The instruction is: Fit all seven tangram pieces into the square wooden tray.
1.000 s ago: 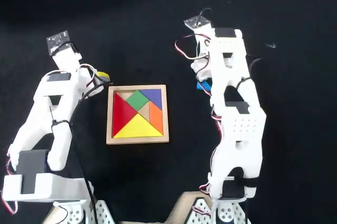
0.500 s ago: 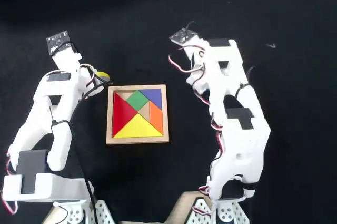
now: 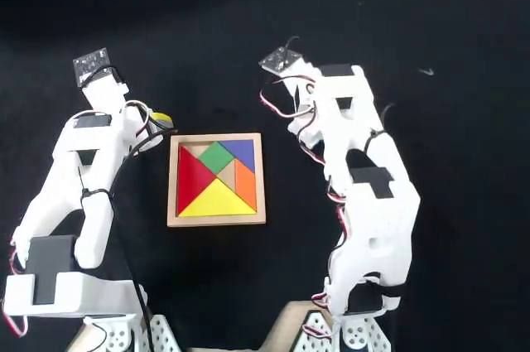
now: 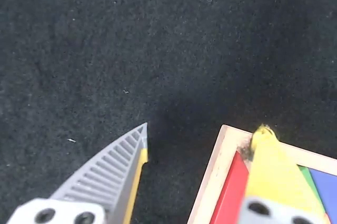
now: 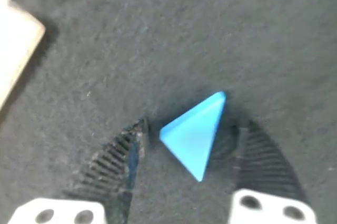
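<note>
The right gripper (image 5: 194, 125) is spread open, its two dark ribbed fingers (image 5: 124, 153) straddling a light blue triangular tangram piece (image 5: 190, 134). The triangle lies flat on the black cloth-covered table (image 3: 464, 203), and a thin strip of cloth shows between it and each finger, so nothing is being grasped. A pale corner of the square wooden tray (image 5: 16, 50) sits well off to one side of it in the right wrist view.

The left gripper (image 4: 203, 128) is also open and holds nothing. Its grey ribbed finger hangs over bare cloth just outside the tray, and its yellow finger lies across the tray's corner, above the edge of a red piece.

From the high view, the tray rests between the two white arms, nearer the left arm (image 3: 79, 161). Inside it are a large red triangle (image 3: 192, 180) on the left, a large yellow triangle (image 3: 217, 200) along the near side, a green square (image 3: 217, 155) at the far middle, a dark blue piece (image 3: 243, 151) in the far right corner and an orange parallelogram (image 3: 246, 182) on the right. A small brownish triangular patch (image 3: 226, 172) shows at the centre. The right arm (image 3: 364, 170) reaches over the cloth to the right of the tray, apart from it
</note>
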